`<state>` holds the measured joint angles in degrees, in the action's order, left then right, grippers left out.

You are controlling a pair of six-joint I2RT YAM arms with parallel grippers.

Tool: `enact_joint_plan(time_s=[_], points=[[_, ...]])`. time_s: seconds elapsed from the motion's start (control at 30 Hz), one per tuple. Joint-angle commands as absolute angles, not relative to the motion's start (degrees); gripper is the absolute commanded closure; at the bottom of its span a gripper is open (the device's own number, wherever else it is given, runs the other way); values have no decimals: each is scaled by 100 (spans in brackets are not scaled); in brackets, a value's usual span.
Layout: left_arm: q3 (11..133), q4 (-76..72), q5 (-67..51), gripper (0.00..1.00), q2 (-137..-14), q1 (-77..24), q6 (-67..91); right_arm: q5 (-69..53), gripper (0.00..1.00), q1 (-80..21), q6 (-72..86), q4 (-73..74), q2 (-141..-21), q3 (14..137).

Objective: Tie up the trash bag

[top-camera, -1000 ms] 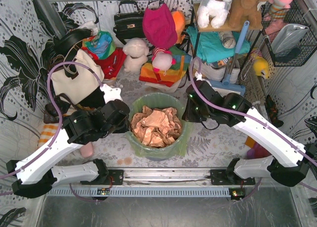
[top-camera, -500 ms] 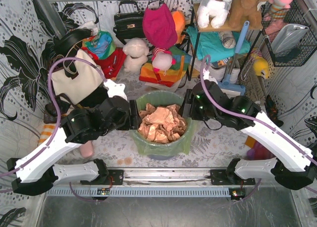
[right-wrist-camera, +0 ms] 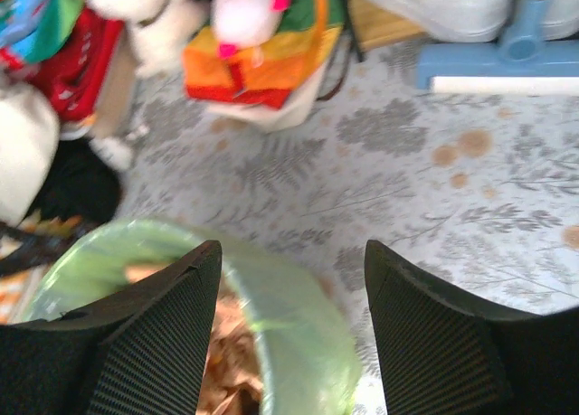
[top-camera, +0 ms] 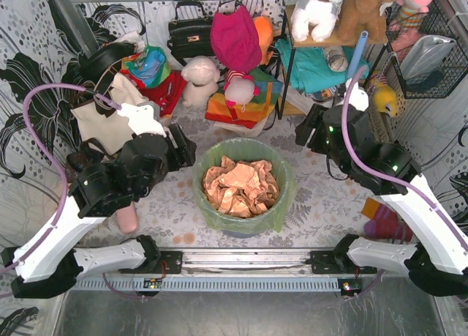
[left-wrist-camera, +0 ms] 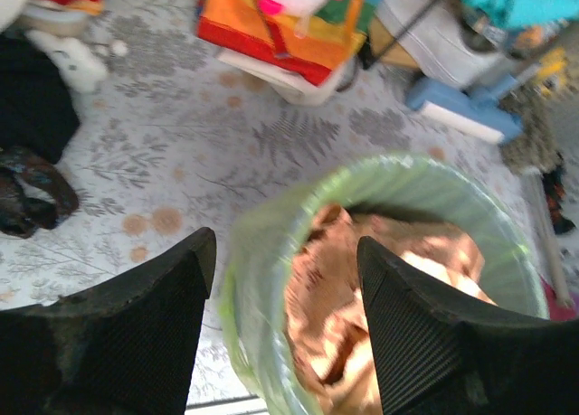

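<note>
The trash bag (top-camera: 276, 204) is a thin light-green liner standing open at the centre, with crumpled tan paper (top-camera: 238, 186) filling it. My left gripper (top-camera: 183, 147) hovers to the bag's left, open and holding nothing. In the left wrist view the bag's left rim (left-wrist-camera: 249, 279) lies below the gap between the spread fingers of that gripper (left-wrist-camera: 286, 243), apart from both. My right gripper (top-camera: 307, 129) hangs up and to the right of the bag, also open. The right wrist view shows the bag's right rim (right-wrist-camera: 303, 329) under that gripper (right-wrist-camera: 292, 248), untouched.
A cream tote bag (top-camera: 110, 120) and black handbag (top-camera: 191, 34) sit at the back left. Stuffed toys (top-camera: 199, 80) and folded bright cloth (top-camera: 234, 105) crowd the back. A blue tool (top-camera: 344, 124) and a shelf stand at the back right. The patterned mat (top-camera: 322, 204) surrounds the bag.
Both grippers have opened, let go of the bag's rim, and drawn back outward and upward. The bag's mouth has settled back into a round opening.
</note>
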<state>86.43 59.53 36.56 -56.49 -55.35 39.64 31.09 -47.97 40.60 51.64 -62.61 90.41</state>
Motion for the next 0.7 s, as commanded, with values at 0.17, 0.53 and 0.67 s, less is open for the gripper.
enact_joint_plan(time_s=[0.17,0.53,0.67], points=[[7430,4768,2269,27,-5541,-3967,3631,2506,36,-3800,3380,4594,-5974,8148],[5238,4828,924,26,-4329,-2957,4603,1880,34,-3744,4450,5263,-4772,6176],[4166,4458,161,27,-3942,-2936,4969,1535,33,-3744,4789,5142,-4154,5376]])
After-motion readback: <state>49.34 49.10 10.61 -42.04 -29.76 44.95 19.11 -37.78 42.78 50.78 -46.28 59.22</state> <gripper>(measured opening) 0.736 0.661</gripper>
